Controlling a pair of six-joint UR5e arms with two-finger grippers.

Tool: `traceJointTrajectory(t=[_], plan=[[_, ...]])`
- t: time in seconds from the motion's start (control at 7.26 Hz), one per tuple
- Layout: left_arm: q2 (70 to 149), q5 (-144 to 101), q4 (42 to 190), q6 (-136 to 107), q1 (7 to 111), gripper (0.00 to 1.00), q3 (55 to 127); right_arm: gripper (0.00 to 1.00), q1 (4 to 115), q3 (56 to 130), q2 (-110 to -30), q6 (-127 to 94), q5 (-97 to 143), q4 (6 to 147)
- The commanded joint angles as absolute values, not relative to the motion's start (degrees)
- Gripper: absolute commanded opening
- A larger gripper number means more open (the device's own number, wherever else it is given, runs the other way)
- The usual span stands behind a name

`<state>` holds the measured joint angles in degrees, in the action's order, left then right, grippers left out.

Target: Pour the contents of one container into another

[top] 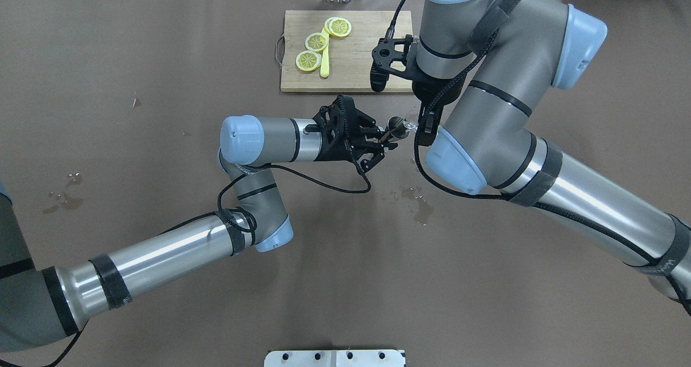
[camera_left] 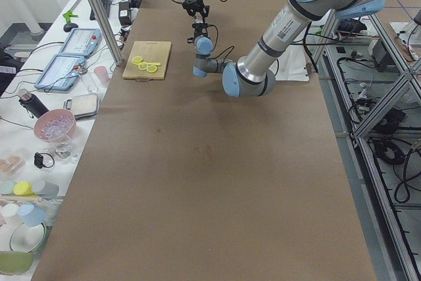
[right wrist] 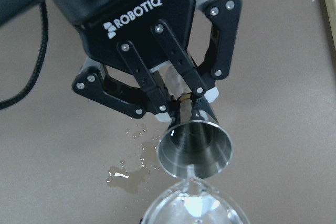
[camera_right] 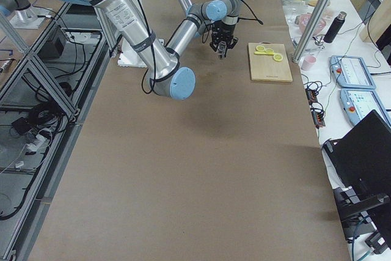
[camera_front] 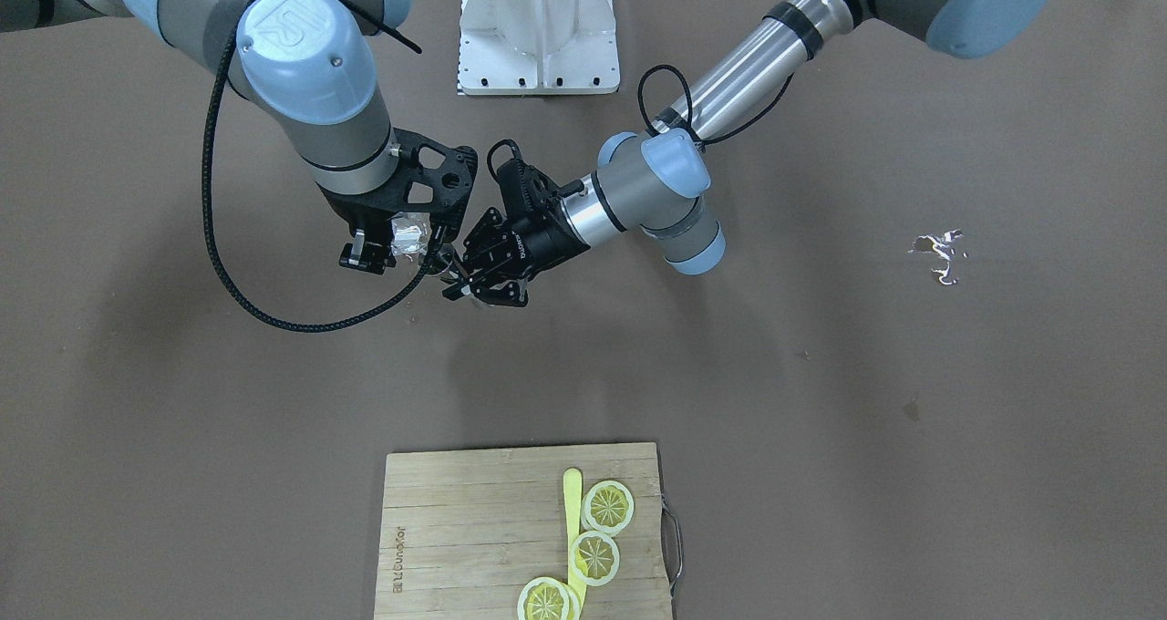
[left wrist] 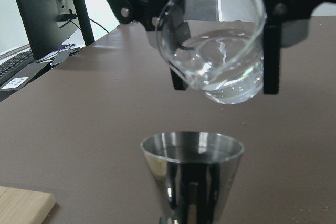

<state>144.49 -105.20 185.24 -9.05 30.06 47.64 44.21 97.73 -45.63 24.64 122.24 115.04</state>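
Glass beaker (left wrist: 215, 40): clear, part-filled with clear liquid, tipped in mid-air above the table centre. Its pour lip sits just over the rim of a steel jigger (right wrist: 194, 148). Right gripper (camera_front: 401, 246) is clamped on the beaker, a black finger on either side of the glass. Left gripper (right wrist: 189, 100) is closed round the jigger's narrow waist and holds it upright, cup mouth up, off the surface.

Surface: table (top: 162, 86) covered in plain brown sheeting. One wet puddle (top: 421, 208) lies below the pour point. A second scatter of wet spots (top: 65, 194) lies well apart, towards the robot's left end.

At the far edge is one wooden cutting board (top: 351, 65) with a wire handle. On it are three lemon slices (top: 308, 60) in plain view, perhaps a fourth tucked under the end one, and one flat yellow utensil (top: 325, 59) touching them.

Room: aluminium framing; a side bench (camera_left: 39, 162) with bowls, cups and two pendants (camera_left: 66, 57).

Writing: "ROBOTIQ" in white on the left gripper body; "UR" mark on a blue joint cap (camera_front: 292, 27). The brand burnt into the board is not legible.

Count: two arms, one beaker, one jigger.
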Motion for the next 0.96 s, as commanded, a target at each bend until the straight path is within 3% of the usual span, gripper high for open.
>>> traceJointTrajectory(t=[0.0, 0.14, 0.83], plan=[[144.5, -105.2, 185.4, -9.1, 29.9, 0.00, 47.6, 0.00, 44.0, 96.2, -43.9, 24.9, 122.3, 117.4], [144.5, -105.2, 185.5, -9.1, 29.9, 0.00, 47.6, 0.00, 44.0, 93.3, -41.9, 25.0, 122.3, 118.4], [144.5, -105.2, 185.9, -9.1, 29.7, 0.00, 47.6, 0.00, 44.0, 93.3, -41.5, 28.2, 122.3, 121.3]])
